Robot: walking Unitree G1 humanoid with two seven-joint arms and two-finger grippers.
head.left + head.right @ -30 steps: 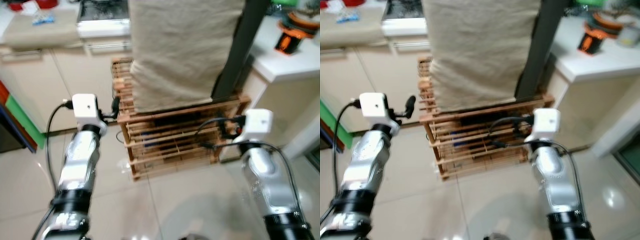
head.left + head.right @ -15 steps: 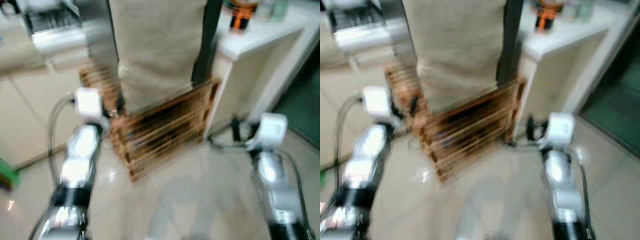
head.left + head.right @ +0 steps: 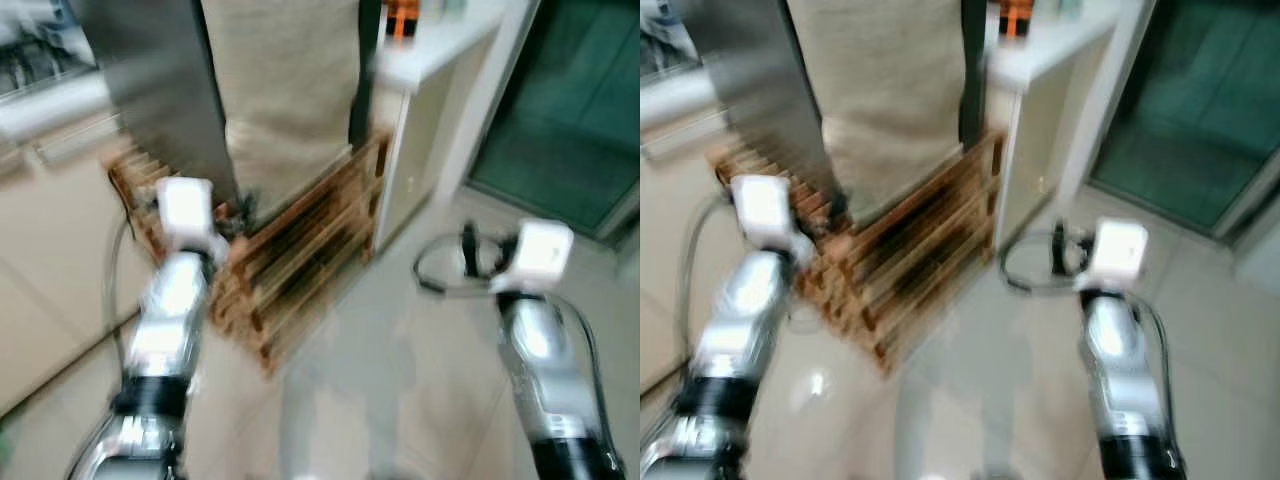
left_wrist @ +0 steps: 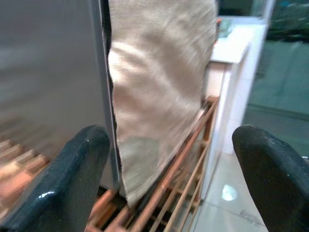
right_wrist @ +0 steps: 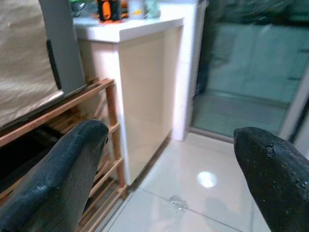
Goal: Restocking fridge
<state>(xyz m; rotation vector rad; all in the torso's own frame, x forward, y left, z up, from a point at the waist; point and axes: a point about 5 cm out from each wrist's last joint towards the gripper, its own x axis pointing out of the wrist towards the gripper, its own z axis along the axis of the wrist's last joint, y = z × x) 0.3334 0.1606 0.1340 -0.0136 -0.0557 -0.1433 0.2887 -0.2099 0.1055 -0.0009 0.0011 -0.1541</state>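
Observation:
A tall grey steel panel (image 3: 150,90) stands at the upper left, seen close up as the steel panel (image 4: 48,72) in the left wrist view. My left gripper (image 3: 238,212) is held up in front of it, at the edge of the wooden rack; its fingers (image 4: 82,164) are spread wide with nothing between them. My right gripper (image 3: 465,248) hovers over bare floor to the right, beside the white counter's side. It is open too, its fingers (image 5: 72,164) empty. The eye views are blurred.
A beige cloth (image 3: 290,90) hangs over a slatted wooden rack (image 3: 300,250) on the floor. A white counter (image 3: 430,50) with an orange object (image 3: 402,15) stands right of it. A dark green glass door (image 3: 570,100) is at far right. Glossy tiled floor (image 3: 400,380) lies ahead.
The camera has swung to the right: rack, cloth and counter slid left and the glass door came into view. Both arms keep the same raised pose.

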